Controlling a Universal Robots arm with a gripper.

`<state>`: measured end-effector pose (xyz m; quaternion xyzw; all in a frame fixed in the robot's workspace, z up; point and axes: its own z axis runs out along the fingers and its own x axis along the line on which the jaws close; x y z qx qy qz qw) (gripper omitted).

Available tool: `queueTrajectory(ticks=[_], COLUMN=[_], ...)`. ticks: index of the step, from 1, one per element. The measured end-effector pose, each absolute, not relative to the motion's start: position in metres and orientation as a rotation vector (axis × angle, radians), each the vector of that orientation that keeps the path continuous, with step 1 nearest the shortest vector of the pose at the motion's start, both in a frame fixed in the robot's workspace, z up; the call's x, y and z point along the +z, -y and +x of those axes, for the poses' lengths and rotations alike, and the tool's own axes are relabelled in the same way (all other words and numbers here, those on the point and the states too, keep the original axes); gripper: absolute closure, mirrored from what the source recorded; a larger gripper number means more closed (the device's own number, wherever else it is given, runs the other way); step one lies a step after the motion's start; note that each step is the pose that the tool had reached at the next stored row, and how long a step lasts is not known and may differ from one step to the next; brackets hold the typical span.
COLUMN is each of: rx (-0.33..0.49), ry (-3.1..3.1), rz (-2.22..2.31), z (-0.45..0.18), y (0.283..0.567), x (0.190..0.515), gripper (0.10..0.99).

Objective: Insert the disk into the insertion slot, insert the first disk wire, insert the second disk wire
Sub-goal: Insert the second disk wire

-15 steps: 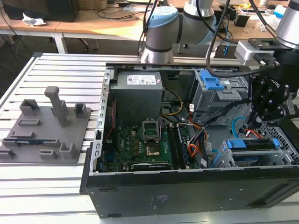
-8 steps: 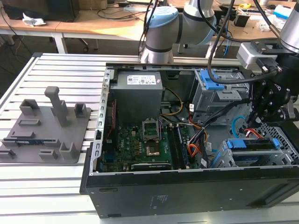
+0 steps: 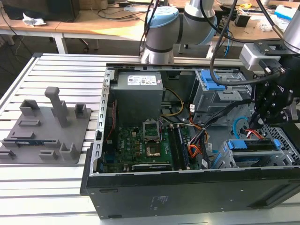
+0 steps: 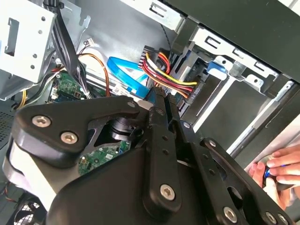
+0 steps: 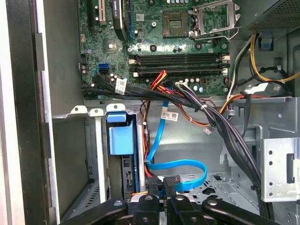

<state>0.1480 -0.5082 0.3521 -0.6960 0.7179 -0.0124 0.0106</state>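
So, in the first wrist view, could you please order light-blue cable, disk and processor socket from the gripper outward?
1. Light-blue cable, looping right by the gripper.
2. Disk, in its cage alongside.
3. Processor socket, across the motherboard.

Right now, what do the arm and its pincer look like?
The arm has silver-grey tubes with light-blue joint caps and black cables draped along it. The pincer is matte black, with bolted linkage bars and silver screw heads; a grey block sits above it.

Matt black metal gripper; glossy light-blue plastic second disk wire.
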Motion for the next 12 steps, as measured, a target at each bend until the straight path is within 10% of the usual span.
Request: queueTrajectory(ticks=[12], rx=[-0.021], ry=[-2.235], rz=[-2.161], z=[0.1481], y=[0.5182], x=[0.3519], gripper=[0.925])
